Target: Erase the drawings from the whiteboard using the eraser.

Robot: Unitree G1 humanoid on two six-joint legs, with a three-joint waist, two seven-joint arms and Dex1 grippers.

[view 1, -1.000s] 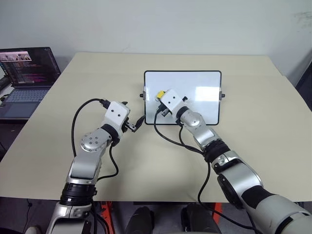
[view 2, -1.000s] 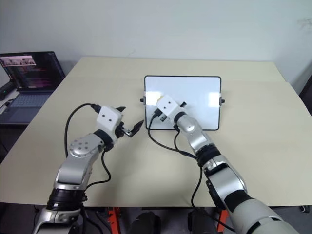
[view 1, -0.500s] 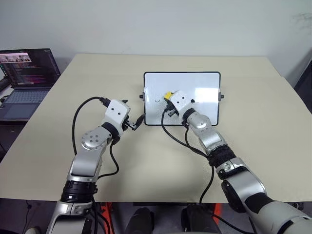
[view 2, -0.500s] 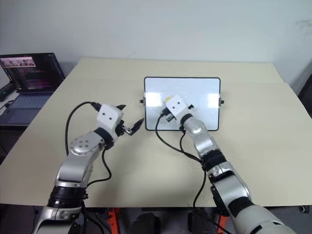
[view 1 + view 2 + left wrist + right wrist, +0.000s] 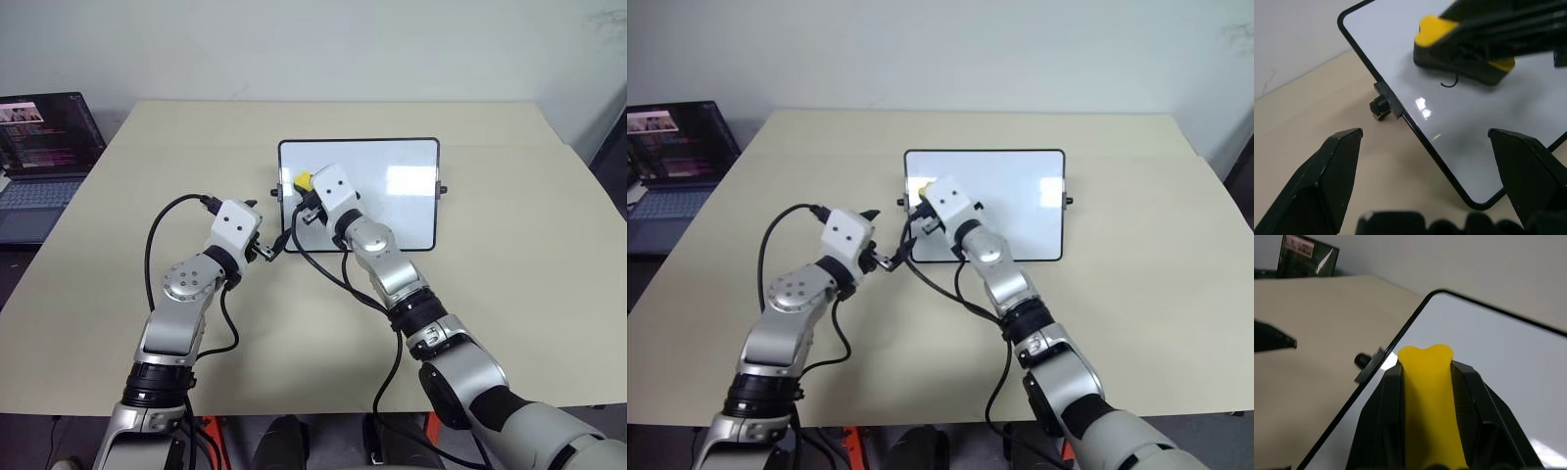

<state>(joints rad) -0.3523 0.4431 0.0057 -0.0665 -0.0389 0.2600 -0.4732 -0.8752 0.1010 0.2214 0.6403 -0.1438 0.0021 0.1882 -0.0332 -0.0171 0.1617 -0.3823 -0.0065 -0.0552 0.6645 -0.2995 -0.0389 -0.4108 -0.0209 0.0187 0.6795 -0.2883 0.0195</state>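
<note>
The whiteboard [image 5: 392, 196] stands propped up on the table, with a knob [image 5: 1380, 105] on its short side. My right gripper [image 5: 306, 192] is shut on the yellow eraser [image 5: 304, 180] and holds it against the board near the left edge. The eraser [image 5: 1427, 396] sits squeezed between its two fingers. Of the drawings, one small black curl [image 5: 1449, 84] shows on the board just beside the eraser [image 5: 1464, 49]. My left gripper [image 5: 265, 225] stands open by the board's lower left corner with nothing in it.
An open laptop [image 5: 44, 147] with a lit screen stands at the table's far left edge. Black cables hang from both wrists and lie over the table in front of the board. Bare tabletop [image 5: 529, 294] stretches to the right of the board.
My right gripper has carried the eraser leftward across the board to its left edge. The left arm has stayed put. The table has shifted slightly.
</note>
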